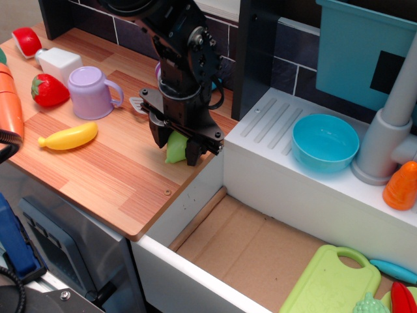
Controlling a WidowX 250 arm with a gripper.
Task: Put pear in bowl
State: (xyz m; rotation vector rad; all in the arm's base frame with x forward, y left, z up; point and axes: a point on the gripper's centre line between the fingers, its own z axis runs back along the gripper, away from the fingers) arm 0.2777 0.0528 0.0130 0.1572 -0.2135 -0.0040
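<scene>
The light-green pear (173, 149) lies on the wooden counter (111, 169) near its right edge. My black gripper (174, 146) has come down over it, with one finger on each side, and the jaws look closed against the pear. A large part of the pear shows between the fingers (157, 135). The light-blue bowl (325, 142) stands empty on the white sink ledge to the right, well apart from the gripper.
A lilac mug (91, 91), a yellow banana (68, 136) and a strawberry (49, 90) lie to the left on the counter. A large teal box (365, 52) and a grey faucet (391, 124) stand behind and beside the bowl. A sunken basin (260, 248) lies between counter and ledge.
</scene>
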